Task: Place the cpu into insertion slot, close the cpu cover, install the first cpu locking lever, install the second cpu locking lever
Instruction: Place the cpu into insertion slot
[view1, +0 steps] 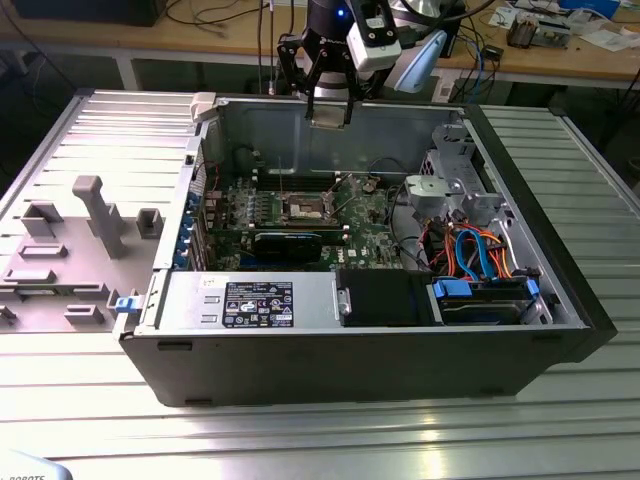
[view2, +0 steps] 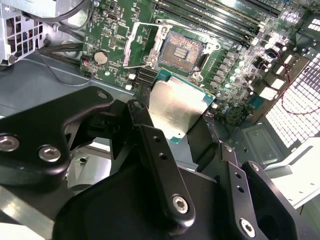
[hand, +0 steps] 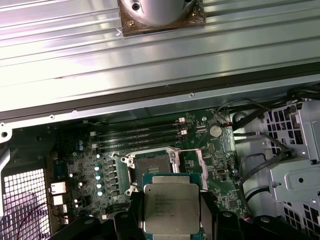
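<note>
Ribbed metal table (view1: 300, 430) under open case (view1: 350, 365), cpu (hand: 171, 207) in end effector (view1: 329, 108)

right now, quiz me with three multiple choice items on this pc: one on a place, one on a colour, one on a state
1. Where is the cpu? A on the ribbed table B held by the gripper C atop the drive cage
2. What colour is the circuit board around the insertion slot? A green B red C white
3. How is the cpu cover? A shut over the slot B swung open C taken away
1 B: it is clamped above the board. 2 A: green shows all round. 3 B: it stands aside, the slot bare.
</note>
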